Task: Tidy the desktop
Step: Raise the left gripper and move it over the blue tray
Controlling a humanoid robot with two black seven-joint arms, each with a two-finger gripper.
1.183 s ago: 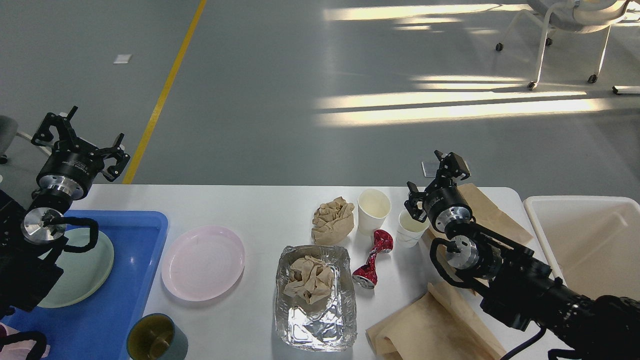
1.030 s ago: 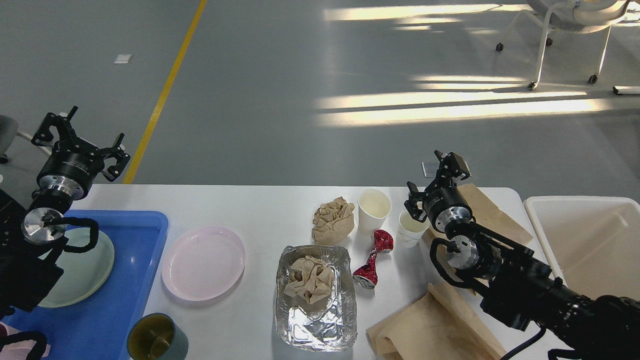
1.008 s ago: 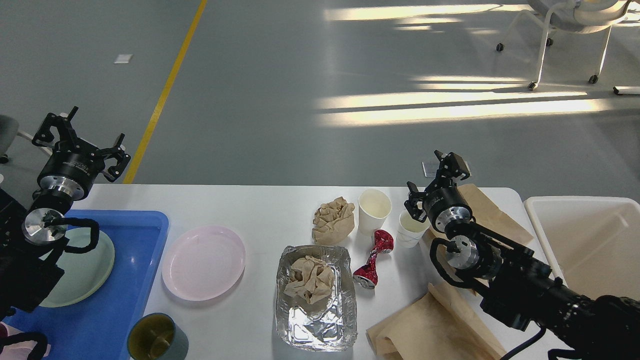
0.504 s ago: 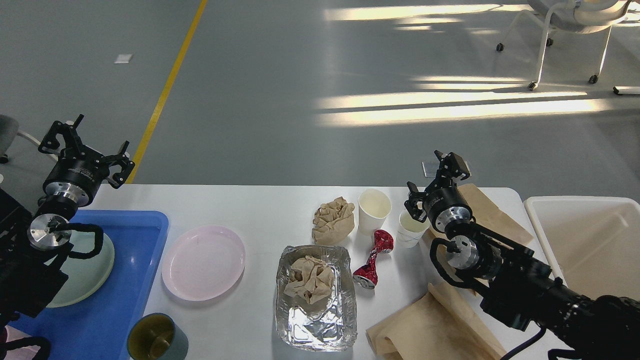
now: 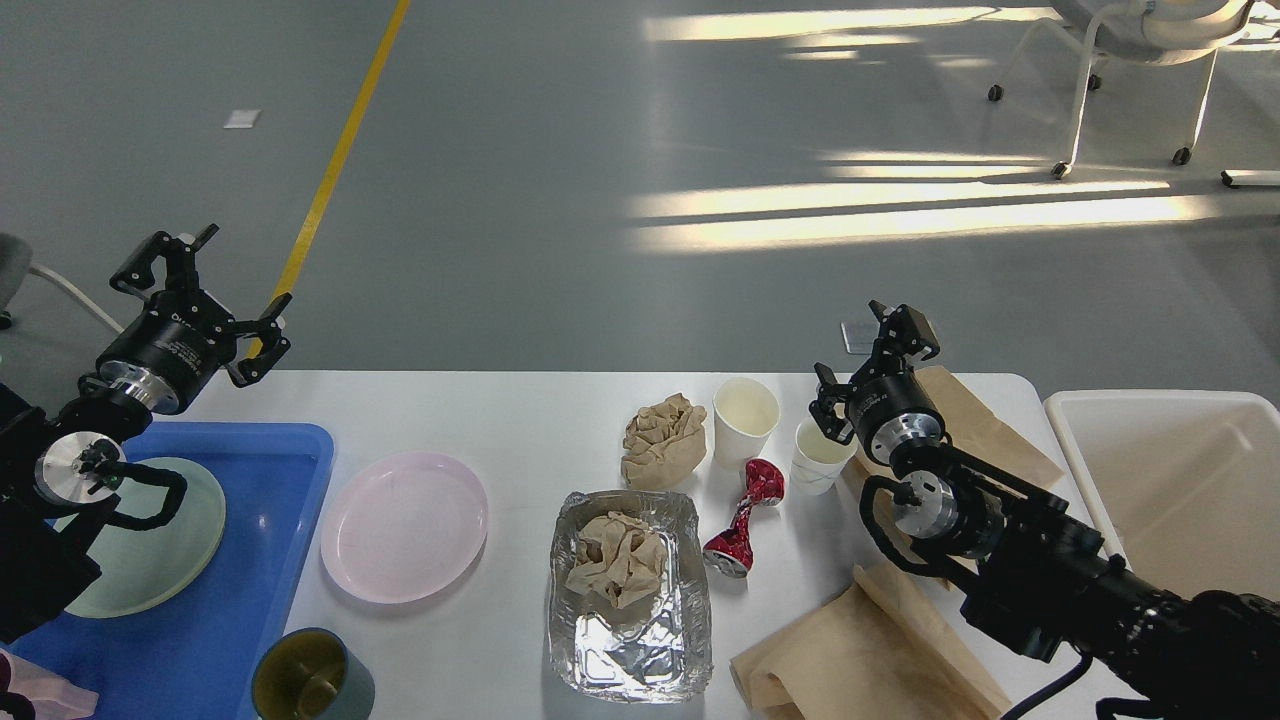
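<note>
- The desktop (image 5: 560,420) is lying across the lower half of the head view as a wide white surface, smooth and matte, with a rounded far-right corner and a straight far edge against the grey floor
- A blue tray (image 5: 290,470) is sitting on its left end, holding a pale green plate (image 5: 170,560); a dark green mug (image 5: 312,678) is standing at the tray's near right corner
- A pink plate (image 5: 404,524) is resting on the bare surface just right of the tray
- Near the middle, a foil container (image 5: 630,640) is holding a crumpled brown paper wad (image 5: 615,558); a second crumpled brown paper (image 5: 663,440) is lying just beyond it
- A taller white paper cup (image 5: 745,420) and a shorter white paper cup (image 5: 822,460) are standing upright side by side, with a crushed red can (image 5: 742,518) lying just in front of them
- Brown paper bags (image 5: 870,660) are spreading over the right end of the surface, partly under the right arm
- A white bin (image 5: 1180,470) is standing just past the right edge
- The left gripper (image 5: 200,290) is hovering above the far-left corner with its fingers spread wide apart, holding nothing
- The right gripper (image 5: 872,355) is hanging just beyond the shorter cup, its fingers parted and gripping nothing
</note>
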